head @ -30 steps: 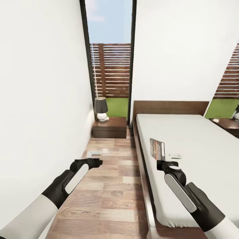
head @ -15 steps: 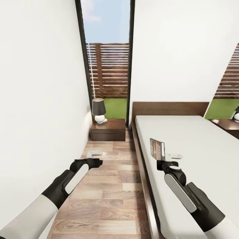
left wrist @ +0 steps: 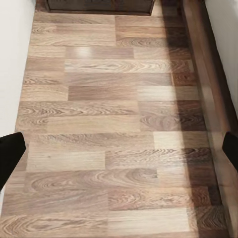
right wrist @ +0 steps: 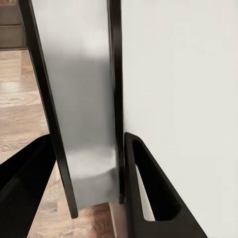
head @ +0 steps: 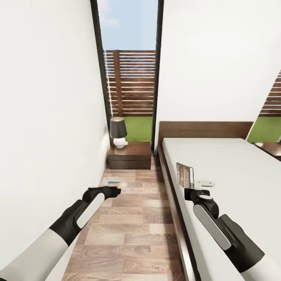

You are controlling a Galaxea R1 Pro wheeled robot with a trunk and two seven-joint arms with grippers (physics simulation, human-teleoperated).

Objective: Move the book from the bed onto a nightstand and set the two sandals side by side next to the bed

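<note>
Right tool (head: 190, 190) is clamped on the book (head: 184, 175), held upright over the bed (head: 234, 164), right of centre frame. Left tool (head: 115, 191) hangs spread open above the floor (head: 132, 226), nightstand (head: 129, 155) further up.

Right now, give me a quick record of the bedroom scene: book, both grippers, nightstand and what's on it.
book: held upright on edge, above the bed's near-left side
right gripper: shut on the book's lower edge; in its wrist view a finger sits on each side
left gripper: open, holding nothing, over the wood floor
bed: pale mattress, dark frame
nightstand: against the far wall, left of the bed
lamp: on the nightstand's left part, dark shade
sandals: cannot tell
</note>
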